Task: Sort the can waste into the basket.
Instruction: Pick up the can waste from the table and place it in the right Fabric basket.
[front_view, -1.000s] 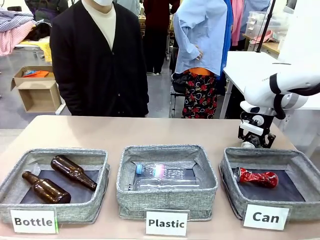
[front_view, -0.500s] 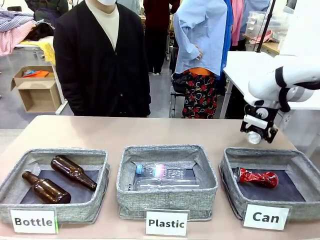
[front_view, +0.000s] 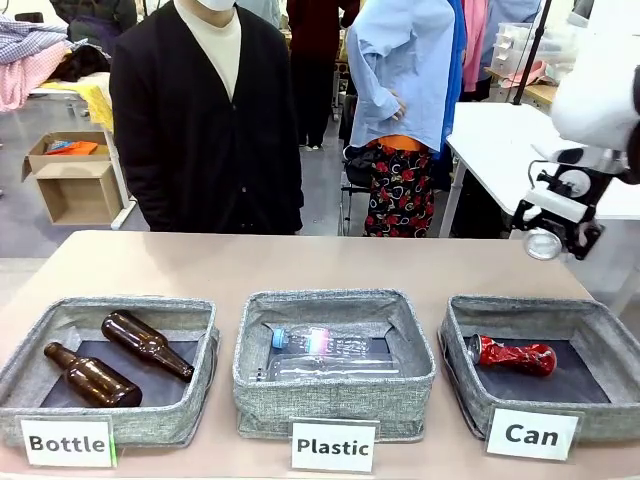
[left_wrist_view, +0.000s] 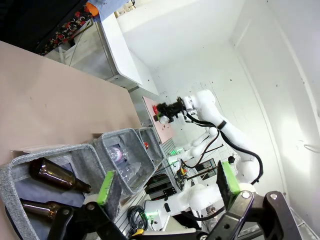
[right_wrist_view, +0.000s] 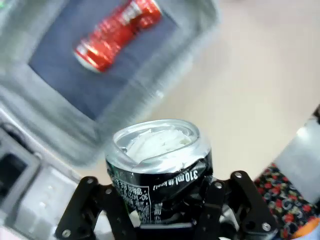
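The crushed black-and-silver can (right_wrist_view: 159, 167) is now lifted clear of the tabletop (front_view: 300, 265), clenched in the right claw (front_view: 548, 240) (left claw (left_wrist_view: 167, 187) spread), ready for the grey woven "Can" basket (front_view: 455, 345).

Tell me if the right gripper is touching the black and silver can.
Touching. In the right wrist view the right gripper is shut on the black and silver can, its black linkages pressed against the can's sides, above the Can basket.

Three square grey woven-fabric bins stand in a row on the beige table (front_view: 300, 262): "Bottle" bin (front_view: 60, 325) left, "Plastic" bin (front_view: 335, 302) in the middle, "Can" basket (front_view: 610, 330) right — the crushed red can (front_view: 512, 355) lies inside it. Two brown glass bottles (front_view: 145, 344) lie in the left bin, clear plastic bottles (front_view: 325, 352) in the middle one.
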